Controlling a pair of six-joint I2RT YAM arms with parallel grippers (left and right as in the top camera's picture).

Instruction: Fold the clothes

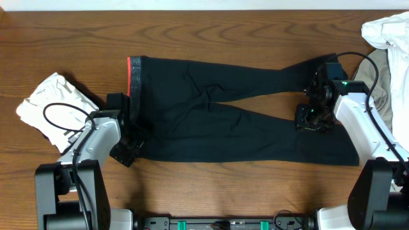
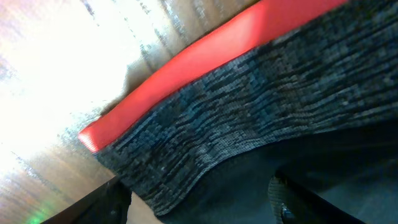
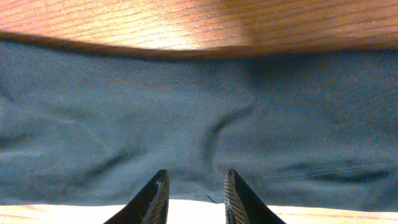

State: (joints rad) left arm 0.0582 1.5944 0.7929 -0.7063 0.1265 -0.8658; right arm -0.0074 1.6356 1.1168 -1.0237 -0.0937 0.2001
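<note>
Trousers: we are seeing the black trousers lying flat across the middle of the tabletop, waist toward the left edge and legs running toward the right edge.
Waistband: the grey waistband is showing its red lining along the outer edge.
Left gripper: the left gripper is sitting at the near corner of the waistband. In the wrist view the band is crossing the frame, and we cannot tell whether the jaws are gripping it.
Right gripper: the right gripper is hovering over the near leg near its hem. Its jaws are standing a little apart, with flat cloth and a strip of tabletop showing in the gap.
White cloth: a crumpled white piece is lying by the left edge, just beside the left arm.
Pile: white cloth and khaki cloth are lying bunched in the far right corner.
</note>
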